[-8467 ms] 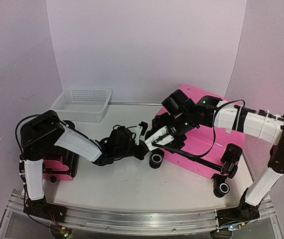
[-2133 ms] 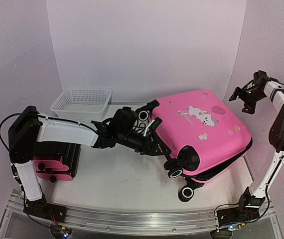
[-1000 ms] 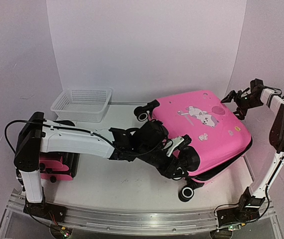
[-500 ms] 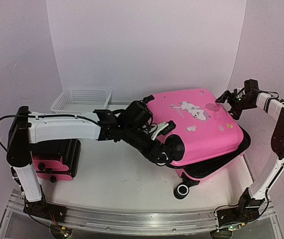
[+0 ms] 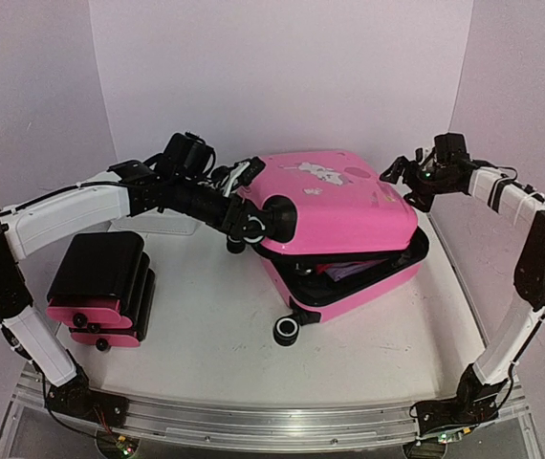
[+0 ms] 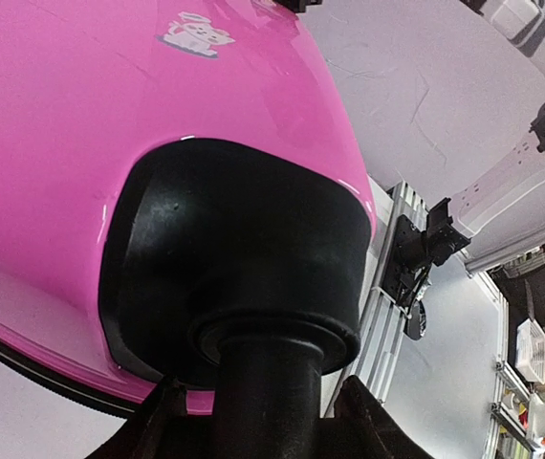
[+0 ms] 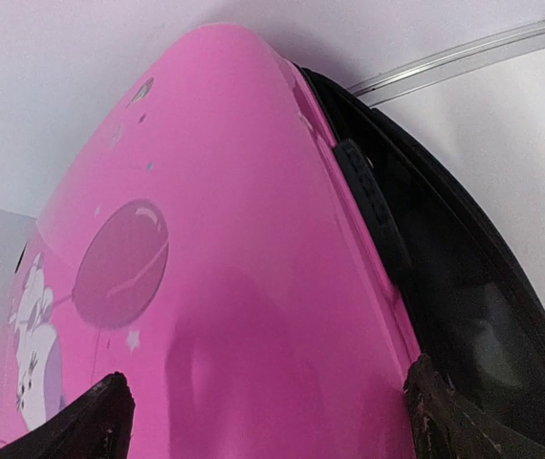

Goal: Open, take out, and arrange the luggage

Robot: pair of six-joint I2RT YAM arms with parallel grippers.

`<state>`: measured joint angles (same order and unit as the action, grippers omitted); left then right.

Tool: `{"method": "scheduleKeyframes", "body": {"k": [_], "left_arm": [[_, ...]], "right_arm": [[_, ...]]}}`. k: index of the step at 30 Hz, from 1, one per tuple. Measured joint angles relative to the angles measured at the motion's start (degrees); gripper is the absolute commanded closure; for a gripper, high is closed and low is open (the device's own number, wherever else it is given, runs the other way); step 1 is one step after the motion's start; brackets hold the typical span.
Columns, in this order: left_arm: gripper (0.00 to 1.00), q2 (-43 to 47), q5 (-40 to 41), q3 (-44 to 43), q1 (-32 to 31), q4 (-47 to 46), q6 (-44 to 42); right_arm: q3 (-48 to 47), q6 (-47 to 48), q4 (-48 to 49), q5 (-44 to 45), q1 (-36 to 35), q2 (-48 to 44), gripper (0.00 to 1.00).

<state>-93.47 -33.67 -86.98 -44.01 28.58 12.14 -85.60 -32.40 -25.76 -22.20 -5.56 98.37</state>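
Observation:
The luggage point(image 5: 335, 206) is a glossy pink hard-shell suitcase lying at centre right, its stickered lid raised above the lower shell point(image 5: 349, 287). Coloured contents show in the dark gap. My left gripper point(image 5: 250, 225) is shut on the black wheel stem at the lid's left corner. In the left wrist view point(image 6: 263, 421) the stem fills the space between the fingers point(image 6: 163, 421), under the wheel housing point(image 6: 234, 258). My right gripper point(image 5: 399, 182) is open at the lid's far right corner. In the right wrist view point(image 7: 272, 411) its fingertips point(image 7: 100, 411) straddle the pink shell point(image 7: 206, 287).
A smaller pink and black case point(image 5: 100, 287) lies on the table at the left. The white mesh basket point(image 5: 172, 223) at the back left is mostly hidden behind the left arm. A lower-shell wheel point(image 5: 287, 330) sticks out toward the table's middle. White walls close in behind and at both sides.
The left arm has lifted the lid higher and swung it back and left by the wheel, widening the gap. The right gripper has moved to the lid's far right corner.

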Motion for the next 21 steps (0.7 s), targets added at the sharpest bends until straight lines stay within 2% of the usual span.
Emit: {"method": "scheduleKeyframes", "body": {"k": [2,6,9,11,21], "left_arm": [[1.00,0.00,0.39,-0.02,0.59,0.00,-0.04],[1.00,-0.02,2.21,-0.50,0.63,-1.31,0.07],[1.00,-0.02,2.84,-2.10,0.63,-2.32,0.46],[1.00,-0.02,2.97,-2.84,0.70,-2.82,1.20],[1.00,-0.02,4.07,-3.80,0.83,-3.80,3.32]], "right_arm": [[-0.96,1.11,-2.75,-1.36,0.15,-1.18,0.02],[-3.87,3.52,-11.17,-6.45,6.82,-4.15,0.02],[-9.66,7.78,-17.99,-2.54,12.98,-2.67,0.02],[-12.98,10.36,-20.13,-0.02,14.56,-0.22,0.02],[-15.15,20.17,-24.83,1.18,11.04,16.63,0.19]]}}
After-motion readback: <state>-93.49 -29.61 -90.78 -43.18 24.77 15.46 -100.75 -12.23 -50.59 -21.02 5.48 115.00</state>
